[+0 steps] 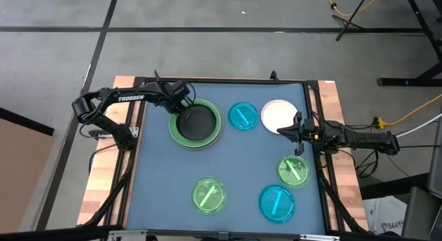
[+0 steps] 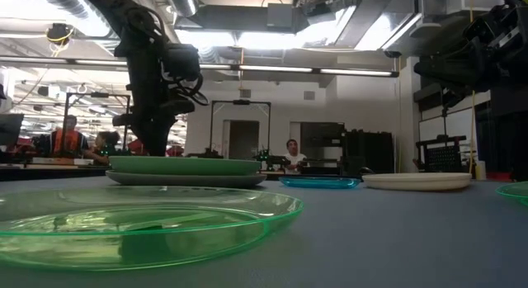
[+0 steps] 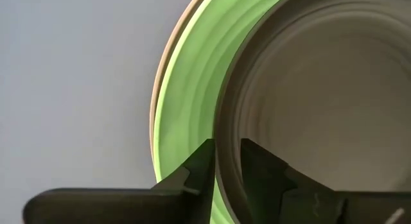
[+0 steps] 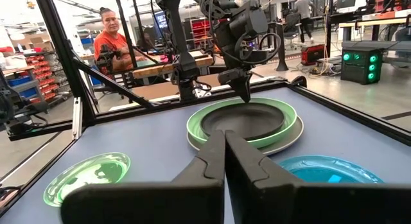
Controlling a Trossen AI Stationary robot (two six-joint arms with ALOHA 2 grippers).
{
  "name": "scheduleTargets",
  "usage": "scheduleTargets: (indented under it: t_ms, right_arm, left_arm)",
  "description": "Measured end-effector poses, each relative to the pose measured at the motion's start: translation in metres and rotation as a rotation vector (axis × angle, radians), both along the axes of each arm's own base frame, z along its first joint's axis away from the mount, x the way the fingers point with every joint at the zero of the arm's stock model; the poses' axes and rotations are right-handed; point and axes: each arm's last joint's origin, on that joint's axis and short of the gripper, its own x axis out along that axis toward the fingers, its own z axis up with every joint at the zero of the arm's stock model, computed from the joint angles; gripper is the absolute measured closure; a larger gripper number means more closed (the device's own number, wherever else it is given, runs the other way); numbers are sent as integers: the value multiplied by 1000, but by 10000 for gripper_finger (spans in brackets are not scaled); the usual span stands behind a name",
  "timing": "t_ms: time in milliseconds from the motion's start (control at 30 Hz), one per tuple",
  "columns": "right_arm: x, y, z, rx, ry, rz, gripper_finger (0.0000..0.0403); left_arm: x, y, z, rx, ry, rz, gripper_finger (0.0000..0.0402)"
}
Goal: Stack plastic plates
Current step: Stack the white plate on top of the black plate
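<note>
"TROSSEN" lettering on left arm (image 1: 131, 98) — fingers (image 3: 204, 161) astride black plate (image 1: 196, 121) rim, slightly parted.

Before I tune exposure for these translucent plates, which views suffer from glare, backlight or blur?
Low view: bright ceiling lights backlight the scene, so the left arm's gripper is a silhouette, and the near translucent green round plate looks soft. Left wrist view: the medium black round plate is blurred close up. High view: evenly lit.

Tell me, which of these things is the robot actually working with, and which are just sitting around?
Working with:
- stack of grey plate, light green plate, black plate
- left hand, at the black plate's rim

Sitting around:
- white plate
- blue plates
- green plates
- right hand, waiting
- people in the background
</note>
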Motion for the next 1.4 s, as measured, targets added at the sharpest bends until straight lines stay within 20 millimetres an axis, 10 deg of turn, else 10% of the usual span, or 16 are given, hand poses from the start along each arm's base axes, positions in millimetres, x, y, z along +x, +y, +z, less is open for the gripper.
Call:
scheduleTargets:
  t_ms: [667, 1400]
  right_arm:
    - [-8, -5, 36, 17, -84, -161, 249]
    - [33, -10, 46, 30, 538, -385, 240]
  left_arm:
    - [21, -20, 19, 98, -181, -111, 333]
    - [70, -64, 42, 264, -530, -342, 333]
